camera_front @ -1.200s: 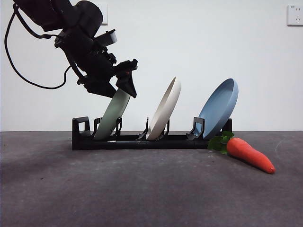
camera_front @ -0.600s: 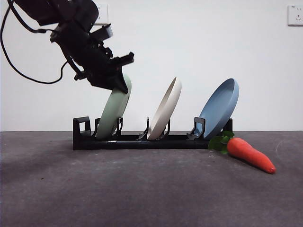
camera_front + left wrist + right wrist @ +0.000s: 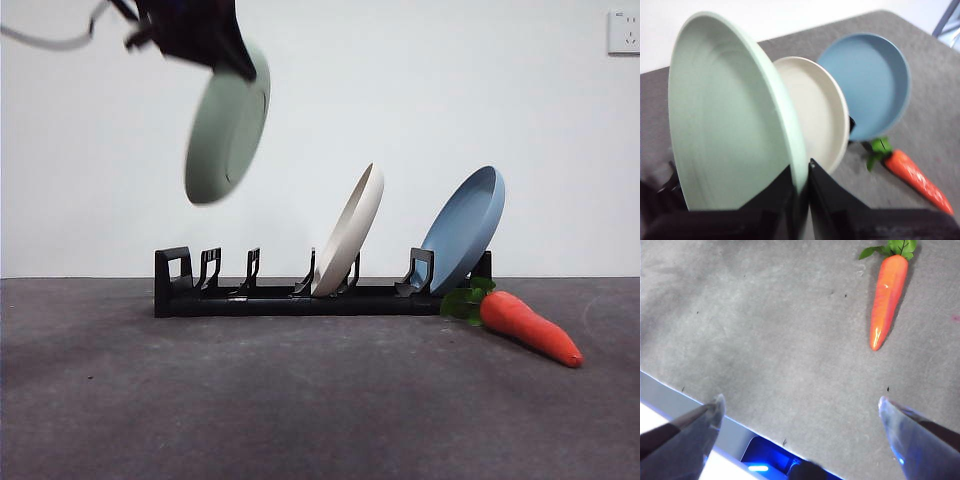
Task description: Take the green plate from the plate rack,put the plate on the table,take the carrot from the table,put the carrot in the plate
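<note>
The green plate (image 3: 227, 125) hangs in the air high above the left end of the plate rack (image 3: 300, 290), clear of its prongs. My left gripper (image 3: 222, 55) is shut on the plate's rim (image 3: 799, 176), and the plate (image 3: 725, 115) fills much of the left wrist view. The carrot (image 3: 525, 325) lies on the table (image 3: 300, 400) just right of the rack, leaves toward the rack; it also shows in the left wrist view (image 3: 920, 182) and the right wrist view (image 3: 887, 297). My right gripper (image 3: 800, 417) hovers open above bare table, away from the carrot.
A cream-white plate (image 3: 350, 230) leans in the rack's middle slot and a dusty-blue plate (image 3: 465, 228) in its right slot. The table's near edge (image 3: 685, 400) shows by the right gripper.
The left gripper has lifted the green plate up out of the rack's left slot, and the plate has risen well above the prongs. The carrot and the other plates have not moved.
</note>
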Motion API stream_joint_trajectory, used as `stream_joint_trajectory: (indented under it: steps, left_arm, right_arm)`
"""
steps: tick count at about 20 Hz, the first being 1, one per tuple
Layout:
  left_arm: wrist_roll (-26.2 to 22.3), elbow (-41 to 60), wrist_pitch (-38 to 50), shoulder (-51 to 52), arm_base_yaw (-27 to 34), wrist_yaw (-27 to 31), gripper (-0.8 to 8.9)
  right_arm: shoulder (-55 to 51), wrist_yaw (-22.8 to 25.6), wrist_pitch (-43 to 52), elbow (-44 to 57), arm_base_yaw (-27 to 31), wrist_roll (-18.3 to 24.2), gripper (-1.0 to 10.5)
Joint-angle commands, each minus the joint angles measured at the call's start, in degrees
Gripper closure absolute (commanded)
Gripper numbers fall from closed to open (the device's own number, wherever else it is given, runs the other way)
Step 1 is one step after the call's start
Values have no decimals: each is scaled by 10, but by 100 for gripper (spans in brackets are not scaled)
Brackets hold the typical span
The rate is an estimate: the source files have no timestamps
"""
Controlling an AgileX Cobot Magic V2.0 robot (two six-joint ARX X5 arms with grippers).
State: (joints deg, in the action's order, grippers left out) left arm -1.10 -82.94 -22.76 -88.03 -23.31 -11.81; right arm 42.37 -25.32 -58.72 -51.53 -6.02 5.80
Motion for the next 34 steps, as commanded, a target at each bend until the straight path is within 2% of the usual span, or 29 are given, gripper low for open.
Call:
stream_joint_trajectory:
  steps: [1, 5, 8, 12, 16, 19, 22, 29, 30, 33, 34]
  left_arm:
    - [-77, 0, -59, 50, -43, 57, 822]
    - [-126, 0, -180, 98, -147, 164, 821]
    - [-137, 12, -244, 92, -222, 245, 821]
    - [-139, 79, -209, 72, -296, 312, 821]
    - [-165, 173, -115, 35, -342, 355, 821]
    - [-202, 220, -28, -12, -363, 369, 821]
    - [-249, 222, 12, -82, -375, 399, 821]
    - [-240, 222, 39, -153, -378, 396, 816]
    - [-226, 222, 32, -153, -379, 384, 799]
    - [-193, 222, 5, -153, -378, 354, 582]
    - [-183, 222, 3, -153, -378, 354, 553]
  right_arm:
    - [0, 2, 5, -1, -1, -3, 263]
    - [0, 2, 6, -1, -1, -4, 262]
    - [0, 1, 7, -1, -1, -4, 263]
    - [0, 1, 7, -1, -1, -4, 263]
    - [0, 1, 6, -1, -1, -4, 263]
    - [0, 1, 6, -1, -1, -4, 262]
    - [0, 1, 6, -1, -1, -4, 263]
    - [0, 1, 6, -1, -1, -4, 263]
    - [0, 1, 6, -1, -1, -4, 263]
    - [0, 1, 6, -1, -1, -4, 262]
    - [0, 1, 6, -1, -1, -4, 262]
